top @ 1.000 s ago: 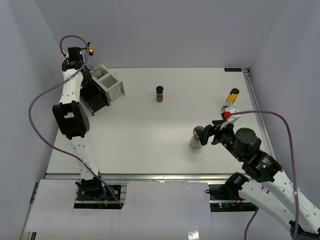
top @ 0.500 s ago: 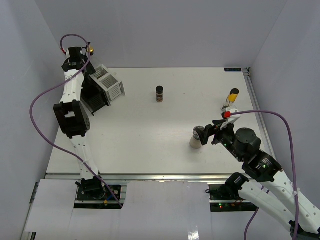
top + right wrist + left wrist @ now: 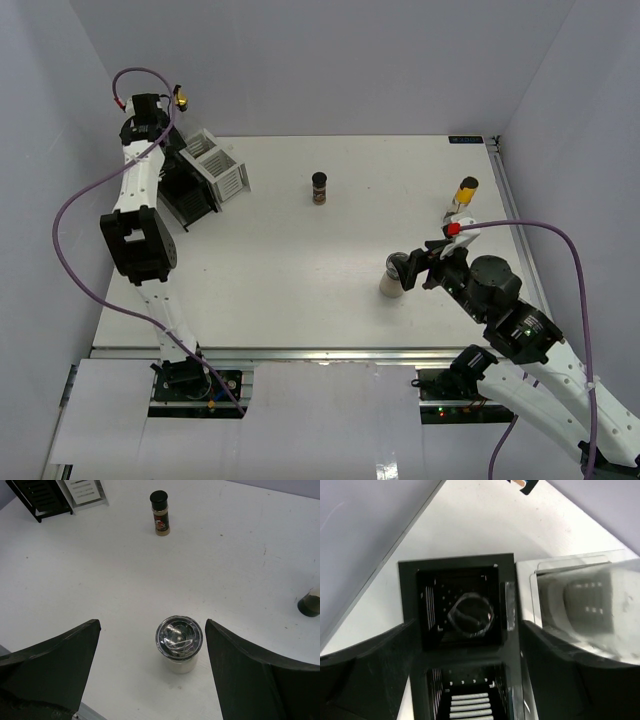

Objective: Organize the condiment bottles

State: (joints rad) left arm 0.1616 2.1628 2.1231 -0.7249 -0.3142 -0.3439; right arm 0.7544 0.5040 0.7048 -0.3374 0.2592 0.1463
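shaker (image 3: 179, 646) — cream, silver top | spice jar (image 3: 160, 514) — brown, black cap | table (image 3: 75, 580) white

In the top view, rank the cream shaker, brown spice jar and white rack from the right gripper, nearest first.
1. Cream shaker, right at the right gripper.
2. Brown spice jar, back centre.
3. White rack, back left corner.

— What sits inside the right gripper (image 3: 152, 625)?
— The cream shaker (image 3: 179, 642), upright, metal top towards the camera. It is untouched, with the jaws spread wide on either side.
— And farther off?
— The brown spice jar (image 3: 160, 513) stands well beyond, with the black rack (image 3: 37, 495) and white rack (image 3: 85, 490) at the top-left corner.
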